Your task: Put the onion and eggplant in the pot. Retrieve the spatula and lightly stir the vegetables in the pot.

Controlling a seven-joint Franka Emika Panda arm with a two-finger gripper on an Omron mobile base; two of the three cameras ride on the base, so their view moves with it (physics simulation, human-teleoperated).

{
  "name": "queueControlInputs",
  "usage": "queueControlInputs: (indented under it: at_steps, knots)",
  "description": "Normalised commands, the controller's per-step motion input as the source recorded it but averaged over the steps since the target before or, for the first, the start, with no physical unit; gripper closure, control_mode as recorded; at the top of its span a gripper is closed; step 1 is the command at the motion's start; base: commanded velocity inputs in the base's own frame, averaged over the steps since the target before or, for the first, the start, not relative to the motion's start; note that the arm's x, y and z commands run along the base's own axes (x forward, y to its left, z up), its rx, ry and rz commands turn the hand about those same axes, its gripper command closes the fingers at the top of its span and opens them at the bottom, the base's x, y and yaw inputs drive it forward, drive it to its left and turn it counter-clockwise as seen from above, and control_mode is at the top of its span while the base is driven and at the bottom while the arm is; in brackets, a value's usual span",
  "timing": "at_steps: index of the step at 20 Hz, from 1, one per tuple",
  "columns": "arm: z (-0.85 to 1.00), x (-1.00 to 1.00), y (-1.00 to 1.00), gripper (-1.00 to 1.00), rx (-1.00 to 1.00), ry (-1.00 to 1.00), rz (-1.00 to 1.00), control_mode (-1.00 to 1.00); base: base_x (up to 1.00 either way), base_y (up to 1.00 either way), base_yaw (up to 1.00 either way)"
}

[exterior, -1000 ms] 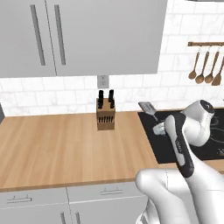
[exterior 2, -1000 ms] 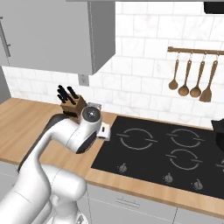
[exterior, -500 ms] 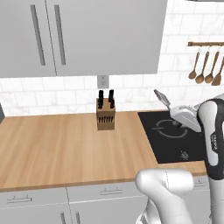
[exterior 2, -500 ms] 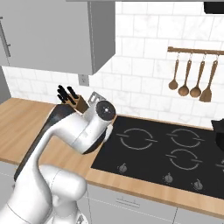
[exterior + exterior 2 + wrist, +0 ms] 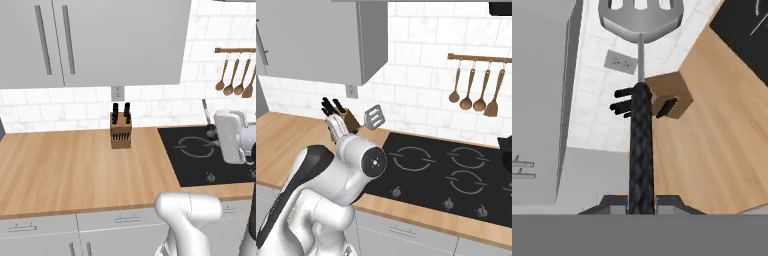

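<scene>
Fingers (image 5: 642, 207) pinched on the spatula (image 5: 641, 75) handle; slotted head up, now held up over the wooden counter. Knife block (image 5: 121, 131) is behind. Retrieval looks done; pot (image 5: 506, 152) sits at far right, stir next.

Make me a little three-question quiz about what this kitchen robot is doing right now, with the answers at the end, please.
1. True or false: the gripper is shut on the spatula.
2. What stands on the wooden counter near the wall?
A. a kettle
B. a knife block
C. a toaster
3. Fill in: the spoons on the wall rail hang above the ____.

Key
1. True: the black handle runs up from between the fingertips in the hand view, and the slotted metal head is up in the air.
2. B: the knife block.
3. The black cooktop.
</scene>
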Motion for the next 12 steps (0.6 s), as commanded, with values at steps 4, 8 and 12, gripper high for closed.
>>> queueControlInputs:
  at_steps: [4, 8, 12]
  knots:
    - [0.62, -0.22, 0.04, 1.00, 0.75, 0.18, -0.35, -1.00, 0.00, 0.00, 0.00]
    - [0.72, 0.00, 0.00, 1.00, 0.65, 0.54, -0.14, -1.00, 0.00, 0.00, 0.00]
    - [0.52, 0.10, 0.00, 1.00, 0.56, 0.81, 0.01, -1.00, 0.00, 0.00, 0.00]
